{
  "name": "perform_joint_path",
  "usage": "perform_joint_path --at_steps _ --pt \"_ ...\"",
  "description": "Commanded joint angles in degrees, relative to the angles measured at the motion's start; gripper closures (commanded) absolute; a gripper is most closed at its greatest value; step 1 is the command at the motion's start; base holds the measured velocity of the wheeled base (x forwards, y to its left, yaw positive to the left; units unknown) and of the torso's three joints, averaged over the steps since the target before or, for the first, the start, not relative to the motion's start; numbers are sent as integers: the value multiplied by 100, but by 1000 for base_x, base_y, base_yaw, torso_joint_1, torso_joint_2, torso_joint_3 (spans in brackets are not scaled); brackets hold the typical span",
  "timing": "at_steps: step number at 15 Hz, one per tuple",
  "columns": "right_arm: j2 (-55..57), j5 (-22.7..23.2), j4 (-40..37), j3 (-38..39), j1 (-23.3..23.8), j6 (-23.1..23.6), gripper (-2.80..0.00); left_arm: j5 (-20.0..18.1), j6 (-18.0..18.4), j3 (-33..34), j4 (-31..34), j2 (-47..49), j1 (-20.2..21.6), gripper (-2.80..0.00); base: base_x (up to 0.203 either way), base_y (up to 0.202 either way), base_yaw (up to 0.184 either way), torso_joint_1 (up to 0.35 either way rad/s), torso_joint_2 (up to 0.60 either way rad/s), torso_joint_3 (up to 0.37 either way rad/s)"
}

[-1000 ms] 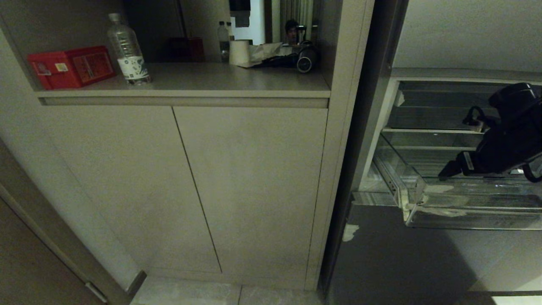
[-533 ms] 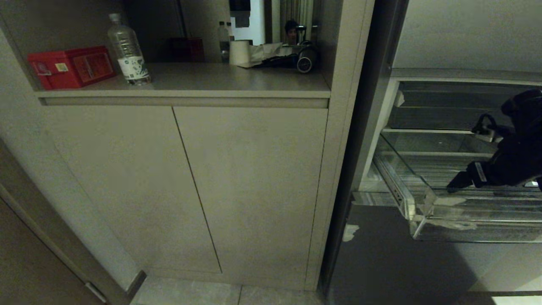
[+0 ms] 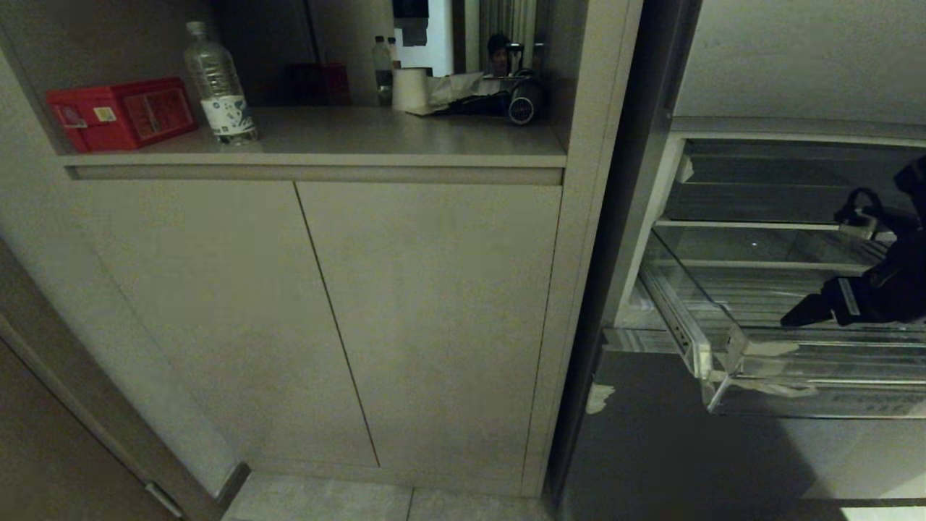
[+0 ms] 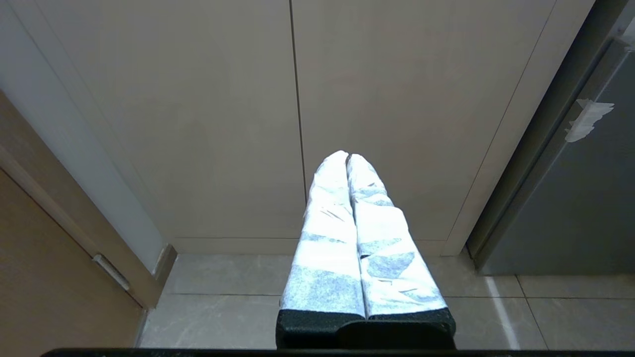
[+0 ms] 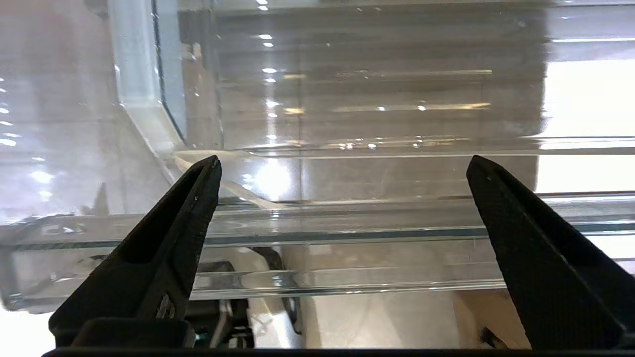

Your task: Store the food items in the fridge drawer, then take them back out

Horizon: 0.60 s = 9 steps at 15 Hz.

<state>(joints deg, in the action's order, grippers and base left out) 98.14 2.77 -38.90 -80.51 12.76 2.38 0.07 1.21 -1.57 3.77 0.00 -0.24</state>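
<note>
A: Which step is this?
B: The opening stage, I'd judge. The fridge drawer, clear ridged plastic with white tape scraps on its front, stands pulled out; the right gripper hangs over it, black tapered fingers spread wide, holding nothing.
A: And the food items?
B: Not visible, possibly beyond the frame. Next they need fetching.
A: The left gripper?
B: Parked by the cupboard, white-wrapped fingers pressed together

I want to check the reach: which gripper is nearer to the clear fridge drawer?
Right. The right gripper hangs open just over the fridge drawer. The left gripper, shut, points at the cabinet doors, off to the drawer's left.
</note>
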Motion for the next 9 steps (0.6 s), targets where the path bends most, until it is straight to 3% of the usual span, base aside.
perform_joint_path --at_steps 1,9 --pt "8 59 371 -24 -7 -9 -280 1 2 -1 1 9 6 0 0 0 0 0 0 0" --pt "434 304 2705 186 -28 -276 -280 1 -6 -1 1 9 -2 0 0 0 0 0 0 0"
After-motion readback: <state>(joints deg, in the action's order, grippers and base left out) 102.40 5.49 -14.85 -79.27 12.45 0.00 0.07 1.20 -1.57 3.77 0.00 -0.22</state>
